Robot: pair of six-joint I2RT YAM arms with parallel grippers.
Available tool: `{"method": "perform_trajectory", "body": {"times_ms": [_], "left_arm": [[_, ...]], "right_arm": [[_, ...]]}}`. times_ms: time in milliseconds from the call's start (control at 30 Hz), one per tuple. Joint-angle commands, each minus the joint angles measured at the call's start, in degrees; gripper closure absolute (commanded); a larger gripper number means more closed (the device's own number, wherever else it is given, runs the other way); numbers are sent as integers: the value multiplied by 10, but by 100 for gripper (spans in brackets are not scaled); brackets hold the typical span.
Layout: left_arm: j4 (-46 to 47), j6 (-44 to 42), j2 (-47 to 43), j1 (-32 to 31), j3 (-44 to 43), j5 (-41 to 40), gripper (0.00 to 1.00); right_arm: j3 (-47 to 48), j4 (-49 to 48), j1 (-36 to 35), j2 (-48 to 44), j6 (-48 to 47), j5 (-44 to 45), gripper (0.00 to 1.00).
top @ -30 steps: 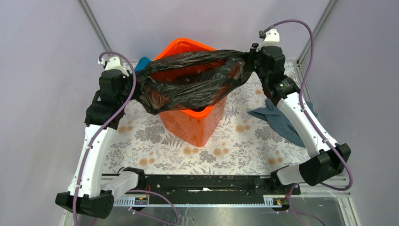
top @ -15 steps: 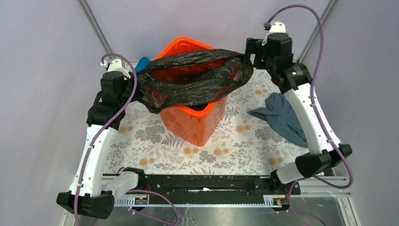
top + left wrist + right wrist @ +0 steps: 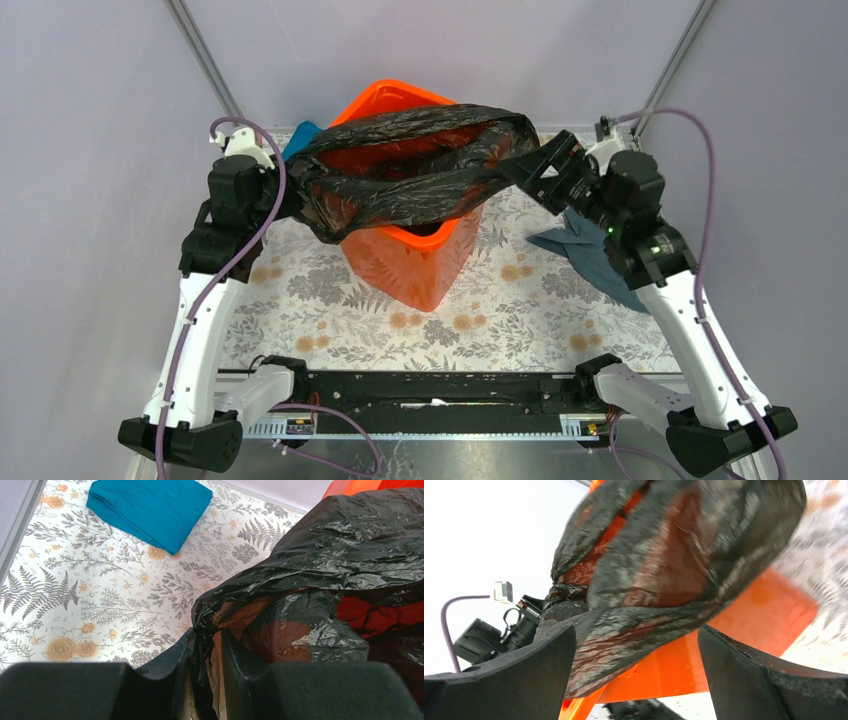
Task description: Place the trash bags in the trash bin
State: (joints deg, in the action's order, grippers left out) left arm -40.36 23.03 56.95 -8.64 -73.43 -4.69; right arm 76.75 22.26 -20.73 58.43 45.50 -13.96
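Bunching between left jaws, trash bag [image 3: 330, 550]

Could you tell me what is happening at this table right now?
A black trash bag lies draped across the mouth of the orange trash bin. The left claw pinches one edge of it. The right claw stands wide open at the other end, gripping nothing.

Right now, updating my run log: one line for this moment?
left end effector: shut on trash bag | right end effector: open | bag draped across trash bin
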Motion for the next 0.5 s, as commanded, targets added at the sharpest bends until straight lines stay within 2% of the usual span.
{"method": "perform_trajectory", "body": {"times_ms": [0, 133, 167, 300, 367, 467], "left_arm": [[22, 10, -14, -1, -5, 34, 71], [20, 14, -17, -1, -6, 38, 71], [21, 15, -19, -1, -7, 39, 71], [20, 15, -18, -1, -7, 41, 71], [17, 13, -18, -1, -10, 39, 70], [14, 10, -18, -1, -16, 32, 70]], "right_arm": [[-106, -170, 1, -39, 218, -42, 5], [-149, -208, 0, -38, 279, -57, 13], [-155, -216, 0, -36, 290, -61, 19], [-158, -218, 0, -29, 298, -59, 32], [-159, -236, 0, -31, 297, -57, 42], [-160, -227, 0, -37, 295, -57, 50]]}}
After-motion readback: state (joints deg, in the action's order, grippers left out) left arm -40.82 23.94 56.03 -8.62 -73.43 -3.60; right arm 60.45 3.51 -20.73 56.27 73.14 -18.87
